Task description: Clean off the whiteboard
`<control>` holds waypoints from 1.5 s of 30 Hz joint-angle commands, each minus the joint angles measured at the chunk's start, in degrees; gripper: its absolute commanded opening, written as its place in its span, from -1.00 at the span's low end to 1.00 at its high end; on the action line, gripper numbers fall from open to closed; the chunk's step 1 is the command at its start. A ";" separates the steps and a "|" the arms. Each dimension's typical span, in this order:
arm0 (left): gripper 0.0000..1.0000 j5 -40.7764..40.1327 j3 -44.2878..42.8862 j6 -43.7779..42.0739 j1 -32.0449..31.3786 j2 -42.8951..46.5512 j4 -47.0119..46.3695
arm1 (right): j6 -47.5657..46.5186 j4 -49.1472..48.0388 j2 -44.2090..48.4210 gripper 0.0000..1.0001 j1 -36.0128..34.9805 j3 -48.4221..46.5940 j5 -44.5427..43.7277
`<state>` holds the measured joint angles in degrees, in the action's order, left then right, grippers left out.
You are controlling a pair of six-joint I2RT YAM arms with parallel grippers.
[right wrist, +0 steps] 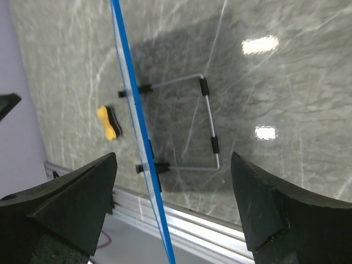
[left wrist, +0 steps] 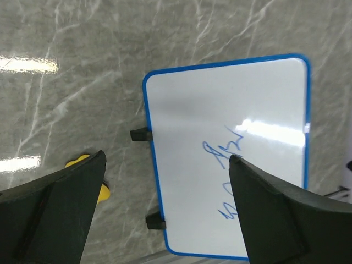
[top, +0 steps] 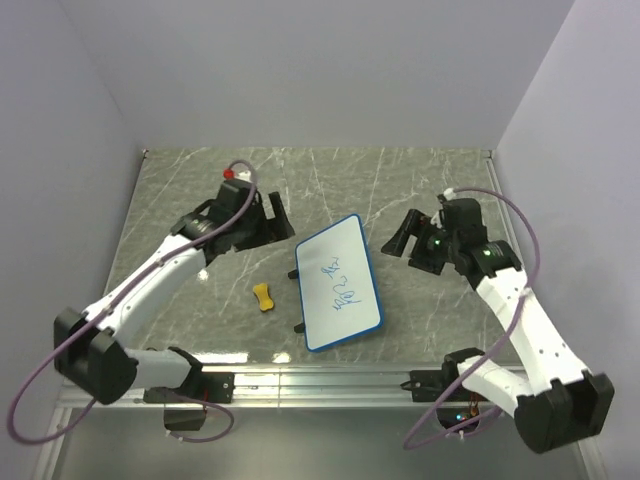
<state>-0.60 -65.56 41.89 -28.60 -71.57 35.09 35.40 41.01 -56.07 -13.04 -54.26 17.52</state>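
Blue-framed whiteboard (top: 340, 285) at frame centre, bearing illegible blue scribbles; yellow eraser (top: 263, 297) just left of it; left gripper (top: 280, 218) and right gripper (top: 398, 236) flank its upper end, both jaws spread, empty.

— Where could an end effector pass?
— Over the open grey marbled table (top: 190, 190), across the upper part and left side of the top view.
— What blocks the way?
— The blue-framed white rectangular whiteboard (top: 340, 285) at the centre, between the left end effector (top: 278, 217) and right end effector (top: 400, 237). Its thin grey wire stand (right wrist: 210, 118) spreads on the table beside it. A small yellow eraser block (top: 263, 297) lies just left of it.
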 commanded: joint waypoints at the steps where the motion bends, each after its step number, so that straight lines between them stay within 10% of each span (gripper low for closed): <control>1: 0.98 -5.81 -2.38 -3.13 -2.16 -3.04 0.68 | -1.74 -5.24 -2.45 0.77 -3.64 -1.02 2.70; 11: 0.82 -12.49 9.21 -0.58 -3.57 0.37 4.98 | 0.28 -9.90 -16.43 0.52 -17.10 -2.96 -1.26; 25: 0.65 -10.82 17.92 2.23 -4.01 4.16 0.86 | -0.24 -8.58 -17.85 0.04 -18.60 -4.72 -7.05; 35: 0.62 -10.82 21.87 3.20 -4.97 1.44 -2.92 | -0.59 -9.55 -18.11 -0.97 -18.60 -2.43 -6.53; 45: 0.15 -11.88 24.43 4.87 -7.08 -6.03 -7.76 | -2.53 -7.70 -17.84 -1.00 -18.52 -1.64 -8.11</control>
<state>-10.94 -40.60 45.78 -35.24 -76.42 30.06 37.52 28.53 -73.73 -31.83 -57.06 15.46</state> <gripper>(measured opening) 0.607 0.066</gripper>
